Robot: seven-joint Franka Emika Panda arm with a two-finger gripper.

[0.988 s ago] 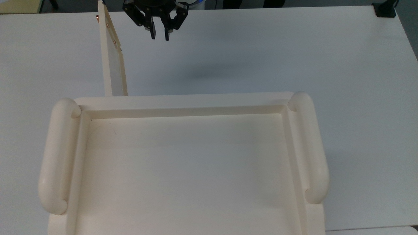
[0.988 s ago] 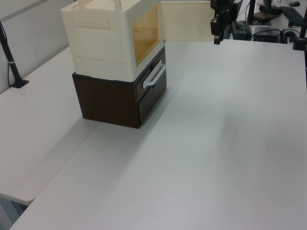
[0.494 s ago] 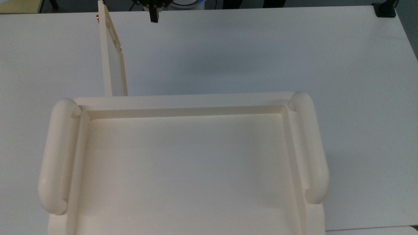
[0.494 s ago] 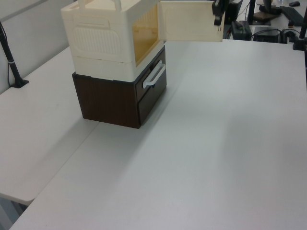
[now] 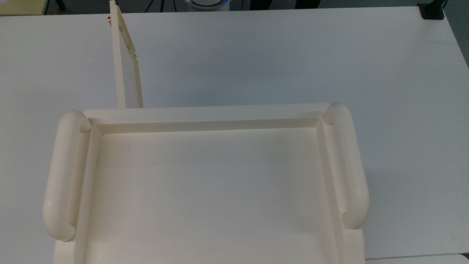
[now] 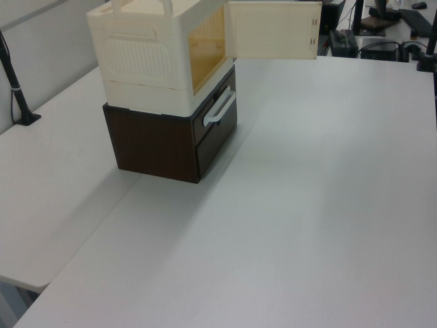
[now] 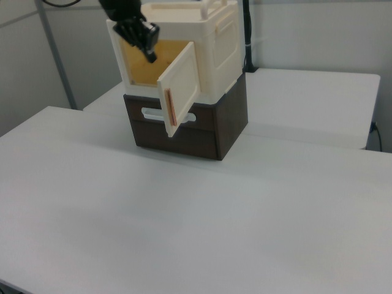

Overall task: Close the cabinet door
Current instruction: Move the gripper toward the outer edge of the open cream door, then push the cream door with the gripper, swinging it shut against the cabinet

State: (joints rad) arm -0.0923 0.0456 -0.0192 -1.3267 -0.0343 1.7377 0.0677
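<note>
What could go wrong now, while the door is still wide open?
1. The door stands out at about a right angle from the cabinet. A push near its hinge side may strain the hinge and hardly turn it.
2. The end effector is raised clear of the door; if it comes down in front of the cabinet's opening, the closing door might trap it.
3. The cabinet merely stands on a brown drawer unit; a hard push may shift it.

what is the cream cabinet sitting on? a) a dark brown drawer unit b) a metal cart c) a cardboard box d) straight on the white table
a: in the left view the cabinet rests on top of a dark brown drawer unit with a pale handle on its front, and that unit stands on the white table.
</note>
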